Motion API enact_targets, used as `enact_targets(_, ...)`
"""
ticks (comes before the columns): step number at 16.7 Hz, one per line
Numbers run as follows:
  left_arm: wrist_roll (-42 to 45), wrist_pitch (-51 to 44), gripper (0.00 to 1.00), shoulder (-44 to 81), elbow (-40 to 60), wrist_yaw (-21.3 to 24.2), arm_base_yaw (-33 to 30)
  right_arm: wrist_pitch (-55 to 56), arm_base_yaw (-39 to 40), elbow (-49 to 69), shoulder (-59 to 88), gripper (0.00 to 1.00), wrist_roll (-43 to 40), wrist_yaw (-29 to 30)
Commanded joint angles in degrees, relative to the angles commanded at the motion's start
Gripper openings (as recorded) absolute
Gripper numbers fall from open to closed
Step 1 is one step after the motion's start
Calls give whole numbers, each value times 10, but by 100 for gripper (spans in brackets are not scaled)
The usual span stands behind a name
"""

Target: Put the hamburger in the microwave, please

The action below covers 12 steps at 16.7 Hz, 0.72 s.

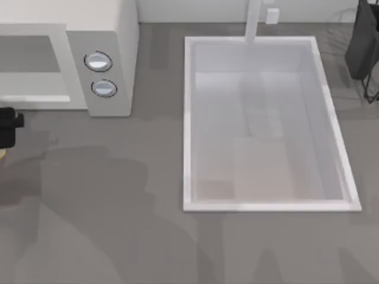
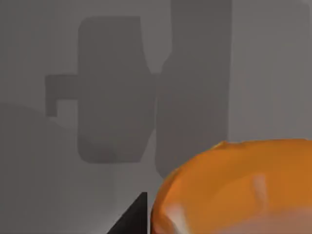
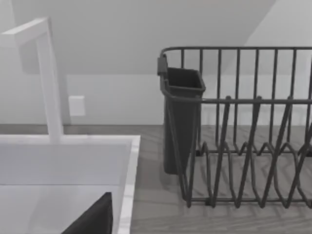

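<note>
Hovering at the table's left edge, just in front of the microwave [image 1: 65, 53], my left gripper [image 1: 7, 127] carries the hamburger [image 2: 234, 187]; my left wrist view shows the orange bun close against the camera above grey tabletop. Round, it has no long axis I can make out, and I cannot tell how the fingers sit on it.

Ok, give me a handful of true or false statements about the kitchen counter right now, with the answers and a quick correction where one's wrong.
1. The microwave sits at the table's far left, its cavity open. True.
2. The hamburger lies in the sink. False: the left wrist view shows it close up over grey counter, beside a dark end effector finger.
3. The microwave's side panel carries three knobs. False: it has two.
4. A dark wire dish rack stands beside the sink. True.
5. The left end effector is at the top view's left edge, in front of the microwave. True.
</note>
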Motion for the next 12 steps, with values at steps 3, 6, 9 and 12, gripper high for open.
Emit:
enact_targets(3, 2, 191, 0, 60, -10, 15, -2, 0, 0, 0, 0, 100, 0, 0)
enact_targets(6, 4, 392, 0, 117, -26, 30, -3, 0, 0, 0, 0, 100, 0, 0)
enact_targets(9, 5, 571, 0, 168, -49, 44, -5, 0, 0, 0, 0, 100, 0, 0)
enact_targets(12, 8, 702, 0, 206, -69, 55, -7, 0, 0, 0, 0, 100, 0, 0)
